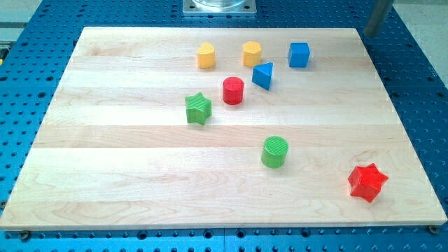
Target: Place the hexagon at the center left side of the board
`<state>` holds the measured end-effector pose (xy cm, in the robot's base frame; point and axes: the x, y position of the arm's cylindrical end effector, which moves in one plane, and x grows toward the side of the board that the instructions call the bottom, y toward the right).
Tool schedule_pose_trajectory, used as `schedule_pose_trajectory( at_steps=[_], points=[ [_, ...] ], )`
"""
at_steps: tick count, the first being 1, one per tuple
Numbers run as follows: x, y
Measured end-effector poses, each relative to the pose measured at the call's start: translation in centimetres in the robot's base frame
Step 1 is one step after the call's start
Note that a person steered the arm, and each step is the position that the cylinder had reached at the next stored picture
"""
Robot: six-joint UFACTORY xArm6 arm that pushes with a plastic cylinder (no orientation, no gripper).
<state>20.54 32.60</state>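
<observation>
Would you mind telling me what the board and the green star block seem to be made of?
The board looks like pale wood planks, smooth matte finish, with visible grain and seams. The green star looks like plastic, possibly 3D-printed: uniform colour with fine ridges on top. My tip is far from it.

Hexagon (252, 53) near top edge of board (105, 175), cube (299, 54) toward the view's right, wedge (263, 75) below between them

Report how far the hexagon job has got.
Nothing looks done. The yellow hexagon sits near the view's top, beside the yellow heart, far from the board's centre left. My tip is off the board at the top right, touching nothing. The whole push remains.
</observation>
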Motion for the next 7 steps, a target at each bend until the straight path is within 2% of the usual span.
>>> schedule_pose_trajectory(
  at_steps=[2, 3, 4, 5, 6, 7],
  points=[
    [0.0, -0.6],
    [6.4, -3.0],
    [12.5, -10.7],
    [6.5, -16.1],
    [5.1, -21.0],
    [6.7, -26.8]
  ],
)
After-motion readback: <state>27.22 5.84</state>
